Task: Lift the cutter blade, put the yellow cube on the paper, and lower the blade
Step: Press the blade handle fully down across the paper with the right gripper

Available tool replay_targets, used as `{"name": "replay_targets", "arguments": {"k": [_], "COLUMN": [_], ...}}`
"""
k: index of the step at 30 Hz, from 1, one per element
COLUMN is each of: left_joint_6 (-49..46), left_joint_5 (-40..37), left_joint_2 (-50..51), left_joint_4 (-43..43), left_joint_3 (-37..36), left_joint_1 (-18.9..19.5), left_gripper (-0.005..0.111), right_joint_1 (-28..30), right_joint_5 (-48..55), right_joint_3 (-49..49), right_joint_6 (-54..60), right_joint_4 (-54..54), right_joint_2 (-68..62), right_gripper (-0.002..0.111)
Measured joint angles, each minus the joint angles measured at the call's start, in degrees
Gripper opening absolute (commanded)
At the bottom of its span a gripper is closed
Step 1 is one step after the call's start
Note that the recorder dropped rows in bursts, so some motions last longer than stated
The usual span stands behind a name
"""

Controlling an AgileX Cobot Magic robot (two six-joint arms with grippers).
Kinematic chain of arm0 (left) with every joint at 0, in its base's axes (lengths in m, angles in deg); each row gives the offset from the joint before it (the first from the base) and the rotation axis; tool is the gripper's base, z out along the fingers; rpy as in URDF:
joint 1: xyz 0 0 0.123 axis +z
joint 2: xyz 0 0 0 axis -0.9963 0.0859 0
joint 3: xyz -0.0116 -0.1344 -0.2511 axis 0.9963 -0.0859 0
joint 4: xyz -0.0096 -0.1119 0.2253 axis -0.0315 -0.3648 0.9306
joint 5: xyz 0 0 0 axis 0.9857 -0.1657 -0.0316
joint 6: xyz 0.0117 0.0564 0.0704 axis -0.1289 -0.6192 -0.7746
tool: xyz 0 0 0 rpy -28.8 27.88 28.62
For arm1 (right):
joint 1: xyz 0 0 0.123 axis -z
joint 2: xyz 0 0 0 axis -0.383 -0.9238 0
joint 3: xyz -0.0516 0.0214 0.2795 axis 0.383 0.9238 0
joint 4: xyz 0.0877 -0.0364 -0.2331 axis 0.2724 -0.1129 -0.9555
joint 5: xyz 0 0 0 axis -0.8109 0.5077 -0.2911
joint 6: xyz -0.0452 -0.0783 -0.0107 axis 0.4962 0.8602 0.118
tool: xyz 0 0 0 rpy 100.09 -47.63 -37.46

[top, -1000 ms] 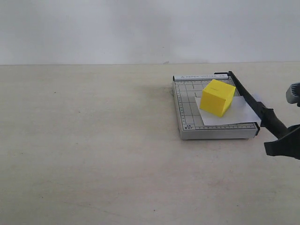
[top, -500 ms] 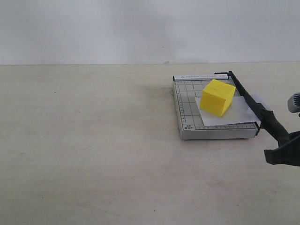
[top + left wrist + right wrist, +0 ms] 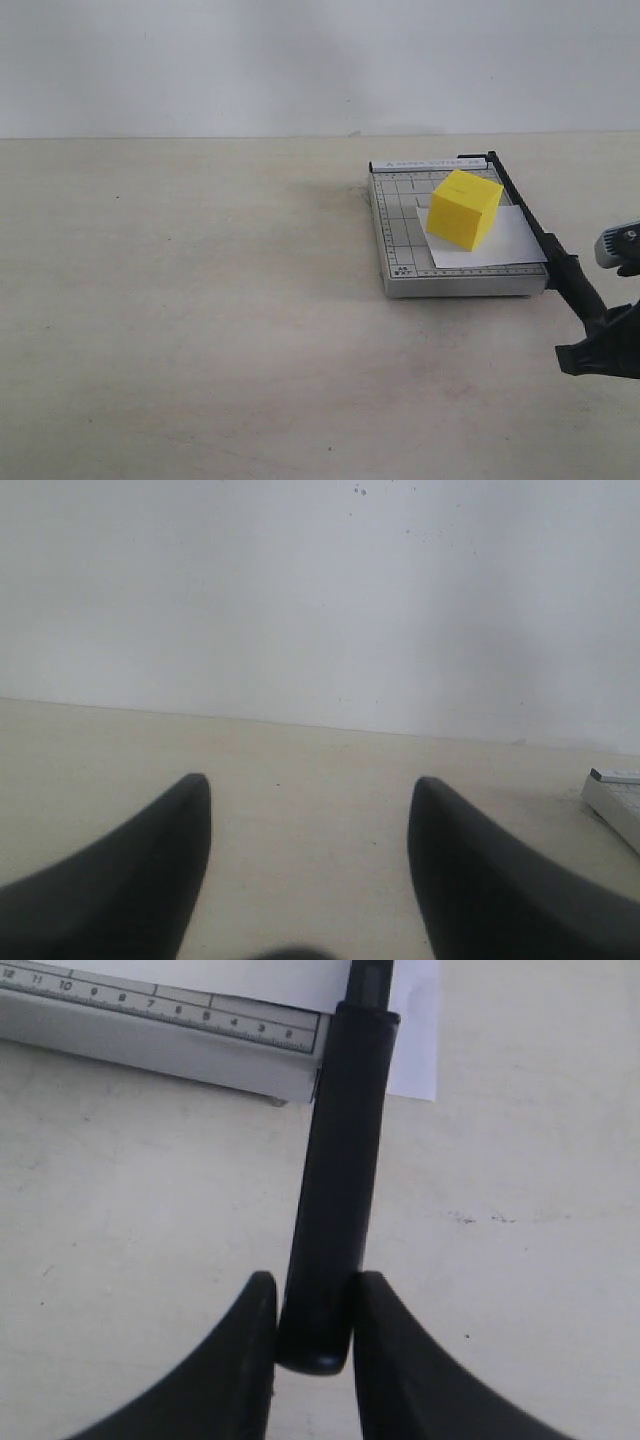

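Observation:
The yellow cube (image 3: 464,208) rests on the white paper (image 3: 500,243), which lies on the grey gridded cutter base (image 3: 400,235). The black blade arm (image 3: 530,222) runs along the base's right edge and ends in a black handle (image 3: 578,283) (image 3: 335,1190). My right gripper (image 3: 603,340) (image 3: 315,1295) is shut on the end of that handle, one finger on each side. The paper's corner (image 3: 415,1020) pokes out past the blade in the right wrist view. My left gripper (image 3: 308,785) is open over bare table, far from the cutter, and does not show in the exterior view.
A pale wall rises behind the beige table (image 3: 200,300). The cutter's far corner (image 3: 620,795) shows at the edge of the left wrist view. The cutter base's ruler edge (image 3: 160,1010) faces my right gripper.
The blade handle has come down toward the base's right edge, with my right gripper moving down along with it. Cube and paper have stayed put.

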Motion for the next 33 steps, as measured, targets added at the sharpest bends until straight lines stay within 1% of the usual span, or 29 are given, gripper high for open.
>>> {"name": "replay_targets", "arguments": {"k": [3, 16, 17, 18, 20, 23, 24, 25, 28, 33], "left_joint_6": [0.0, 0.0, 0.0, 0.0, 0.0, 0.0, 0.0, 0.0, 0.0, 0.0], "left_joint_5": [0.0, 0.0, 0.0, 0.0, 0.0, 0.0, 0.0, 0.0, 0.0, 0.0], "left_joint_2": [0.0, 0.0, 0.0, 0.0, 0.0, 0.0, 0.0, 0.0, 0.0, 0.0], "left_joint_4": [0.0, 0.0, 0.0, 0.0, 0.0, 0.0, 0.0, 0.0, 0.0, 0.0], "left_joint_3": [0.0, 0.0, 0.0, 0.0, 0.0, 0.0, 0.0, 0.0, 0.0, 0.0], "left_joint_1": [0.0, 0.0, 0.0, 0.0, 0.0, 0.0, 0.0, 0.0, 0.0, 0.0], "left_gripper": [0.056, 0.056, 0.056, 0.056, 0.056, 0.056, 0.056, 0.056, 0.056, 0.056], "right_joint_1": [0.0, 0.0, 0.0, 0.0, 0.0, 0.0, 0.0, 0.0, 0.0, 0.0], "right_joint_5": [2.1, 2.8, 2.8, 2.9, 3.5, 6.4, 7.7, 8.6, 9.0, 9.1], "right_joint_3": [-0.9, -1.4, -1.4, -1.4, -1.4, -1.0, -0.7, -0.3, -0.2, -0.2], "right_joint_6": [0.0, -0.1, -0.1, -0.1, 0.0, 0.6, 0.8, 0.8, 0.6, 0.1], "right_joint_4": [0.0, 0.0, 0.0, 0.0, 0.0, -0.6, -0.9, -0.9, -0.9, -0.9], "right_joint_2": [0.0, 0.4, 0.7, 1.0, 2.0, 4.9, 5.7, 6.3, 8.3, 11.3], "right_gripper": [0.0, 0.0, 0.002, 0.005, 0.022, 0.063, 0.071, 0.075, 0.072, 0.071]}}
